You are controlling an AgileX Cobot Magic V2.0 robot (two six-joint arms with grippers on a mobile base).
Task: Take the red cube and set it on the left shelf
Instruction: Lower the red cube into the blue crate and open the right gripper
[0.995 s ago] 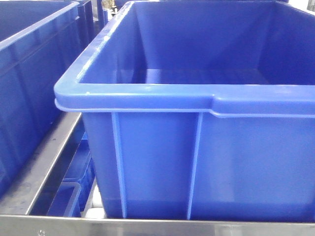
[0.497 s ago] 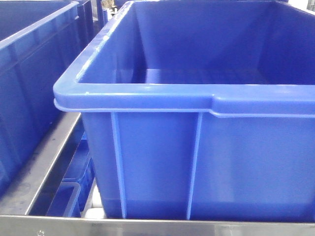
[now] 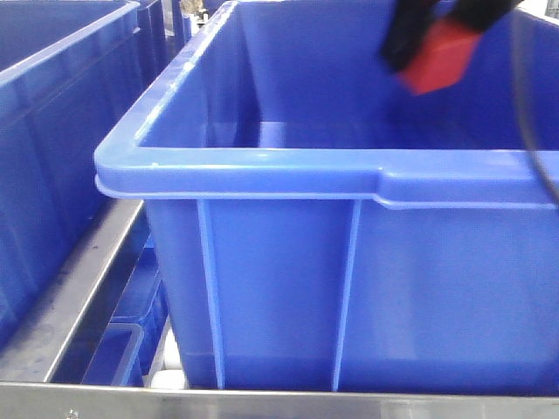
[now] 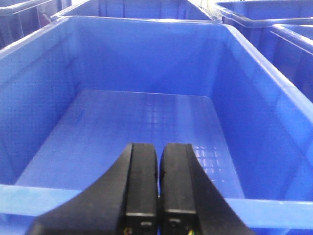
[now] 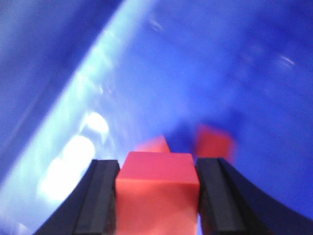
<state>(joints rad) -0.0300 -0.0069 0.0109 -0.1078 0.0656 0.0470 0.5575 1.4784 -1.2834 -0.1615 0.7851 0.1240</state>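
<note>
My right gripper (image 3: 428, 48) is shut on the red cube (image 3: 439, 58) and holds it in the air over the far right of the big blue bin (image 3: 262, 170). In the right wrist view the red cube (image 5: 157, 191) fills the gap between the two black fingers (image 5: 100, 196), with red reflections on the blurred blue wall behind. My left gripper (image 4: 159, 156) is shut and empty, hovering over the near rim of an empty blue bin (image 4: 146, 122).
A second blue bin (image 3: 52, 131) stands to the left, with a grey metal frame rail (image 3: 79, 297) between them. More blue bins (image 4: 274, 19) line the back and right in the left wrist view. A black cable (image 3: 528, 105) hangs at the right.
The right gripper with the red cube has come into the front view at the top right, blurred by motion. It was not in view before. The bins have not moved.
</note>
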